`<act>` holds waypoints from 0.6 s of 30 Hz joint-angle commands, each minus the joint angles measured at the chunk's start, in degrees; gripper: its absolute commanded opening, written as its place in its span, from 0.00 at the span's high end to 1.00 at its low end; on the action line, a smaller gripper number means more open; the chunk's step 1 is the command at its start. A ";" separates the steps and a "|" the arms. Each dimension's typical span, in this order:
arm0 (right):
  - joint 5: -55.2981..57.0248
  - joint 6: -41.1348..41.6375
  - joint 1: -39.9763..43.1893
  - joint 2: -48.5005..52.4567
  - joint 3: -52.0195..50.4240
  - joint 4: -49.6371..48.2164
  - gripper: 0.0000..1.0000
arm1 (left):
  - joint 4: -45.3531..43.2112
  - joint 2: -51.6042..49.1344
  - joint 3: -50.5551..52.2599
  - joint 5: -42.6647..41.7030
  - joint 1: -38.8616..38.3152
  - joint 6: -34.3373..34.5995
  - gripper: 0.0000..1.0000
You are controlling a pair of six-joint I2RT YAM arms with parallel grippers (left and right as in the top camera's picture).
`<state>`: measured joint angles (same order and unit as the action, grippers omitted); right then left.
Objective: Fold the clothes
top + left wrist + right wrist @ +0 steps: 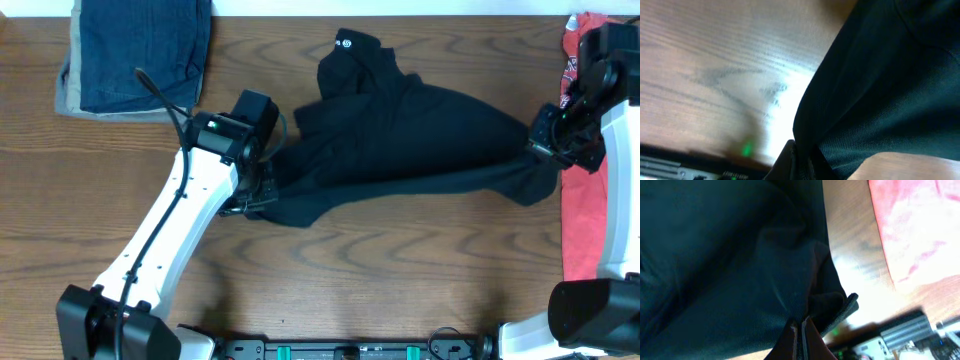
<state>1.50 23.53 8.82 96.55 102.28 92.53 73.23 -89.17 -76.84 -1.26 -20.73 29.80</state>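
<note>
The clothes, a black shirt (400, 130) with a small white round logo (343, 43), are held stretched between my grippers, the front edge lifted off the table. My left gripper (262, 190) is shut on the shirt's left edge. The left wrist view shows the black fabric (880, 95) pinched between the dark fingers (790, 162) above the wood. Over at the right end, my right gripper (540, 150) is shut on the shirt. Its wrist view has the cloth (735, 265) bunched and clamped between the fingers (790, 340).
A blue denim and tan stack (135, 55) lies at the back left. A red printed T-shirt (580, 190) lies along the right edge beside the right arm; the right wrist view shows it (910, 225) too. Bare wood runs along the front.
</note>
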 commanded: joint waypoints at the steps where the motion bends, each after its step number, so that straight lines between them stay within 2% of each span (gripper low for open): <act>1: 0.39 1.18 0.11 -2.01 -2.97 0.94 0.99 | 1.77 0.02 0.74 1.29 -0.59 0.92 0.94; 9: -0.46 1.38 0.13 -13.11 -21.14 -4.63 0.99 | 2.82 1.36 5.20 2.05 -1.38 2.86 0.94; 18: -6.08 3.23 0.17 -24.11 -39.39 -11.21 0.99 | 2.86 10.86 16.79 1.64 -1.38 5.62 0.94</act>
<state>-1.65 25.50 8.82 73.89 66.57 82.39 75.46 -82.11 -63.40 -0.86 -22.17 32.97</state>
